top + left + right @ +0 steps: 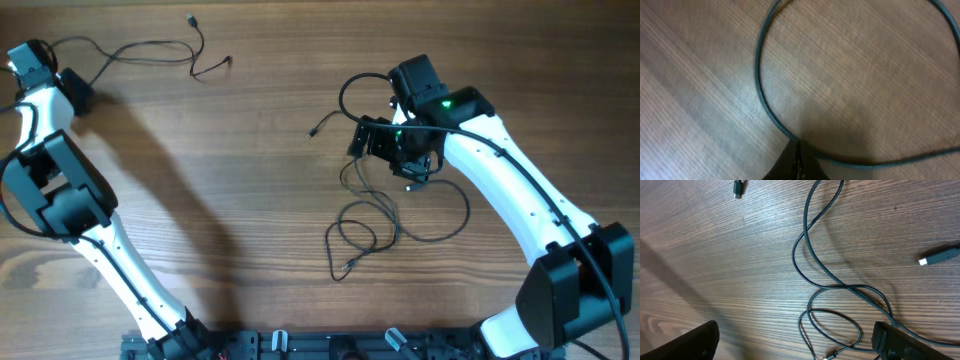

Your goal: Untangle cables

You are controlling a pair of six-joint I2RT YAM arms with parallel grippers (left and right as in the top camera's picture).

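One cable [160,44] lies apart, upper left, pinched in the left tool [796,155]. Other cables [840,285] cross in loops; right tool [794,327] wide above.

The worktop [250,150] is brown wood with its grain running side to side and a swirl in the pattern near the lower left corner. A broad soft shadow lies diagonally across its left half. A black rail [300,347] runs along the near edge.
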